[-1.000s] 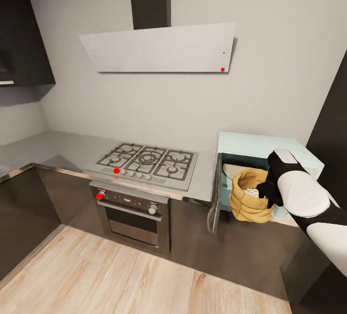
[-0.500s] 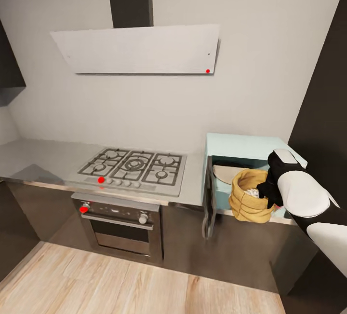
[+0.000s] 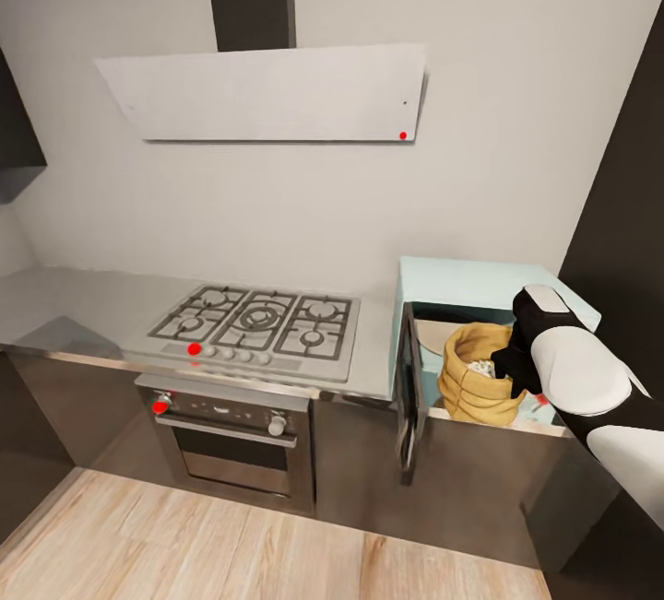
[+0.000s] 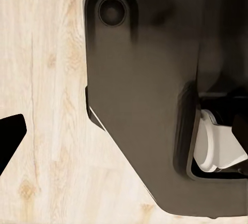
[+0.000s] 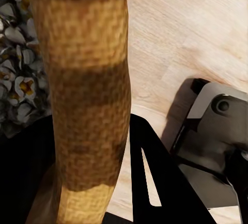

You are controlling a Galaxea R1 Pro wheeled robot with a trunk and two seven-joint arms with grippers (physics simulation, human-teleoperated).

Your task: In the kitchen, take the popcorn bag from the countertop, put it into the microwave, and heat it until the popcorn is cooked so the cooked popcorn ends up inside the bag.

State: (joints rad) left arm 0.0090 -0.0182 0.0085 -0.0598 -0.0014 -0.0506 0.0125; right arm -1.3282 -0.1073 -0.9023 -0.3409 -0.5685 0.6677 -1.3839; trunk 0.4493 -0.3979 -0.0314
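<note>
The mint-blue microwave [image 3: 480, 276] stands at the right end of the grey countertop [image 3: 74, 300]. Its dark door [image 3: 409, 402] is swung open toward me, edge-on. My right gripper [image 3: 509, 368] is shut on the rolled rim of the mustard-yellow popcorn bag [image 3: 472, 383] and holds it upright at the microwave's open mouth. How far in the bag sits I cannot tell. Pale popcorn [image 3: 480, 367] fills the bag's top. Close up, the bag's rim [image 5: 88, 79] runs past a black finger [image 5: 147, 182], with the popcorn [image 5: 15, 79] beside it. One black left fingertip [image 4: 10, 136] sits far out at the picture's edge above the wooden floor.
A gas hob [image 3: 258, 323] lies in the worktop left of the microwave, above a built-in oven [image 3: 231, 434]. A white hood [image 3: 267, 93] hangs over the hob. A dark tall cabinet [image 3: 627, 213] flanks the microwave on the right. Pale wooden floor [image 3: 231, 545] lies in front.
The head view has swung to the right, so the hob and microwave sit further left than a second ago. My right gripper still holds the bag the same way at the microwave's opening.
</note>
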